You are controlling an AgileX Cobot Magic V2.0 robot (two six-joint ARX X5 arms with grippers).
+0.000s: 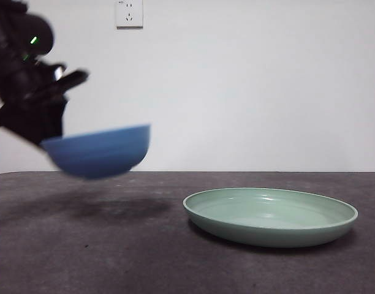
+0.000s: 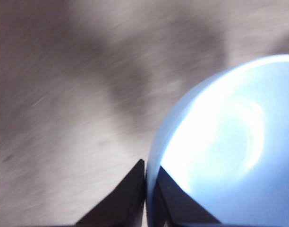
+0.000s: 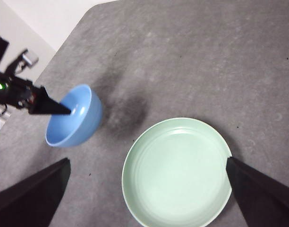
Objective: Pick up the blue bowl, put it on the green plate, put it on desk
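The blue bowl hangs tilted and motion-blurred above the desk at the left, its shadow on the surface below. My left gripper is shut on the bowl's rim; in the left wrist view its jaws pinch the wall of the bowl, one inside and one outside. The green plate lies empty on the desk to the right, apart from the bowl. In the right wrist view my right gripper hovers open high over the plate, with the bowl and the left gripper off to one side.
A white wall with a socket stands behind the desk. The desk's corner edge shows in the right wrist view beyond the bowl.
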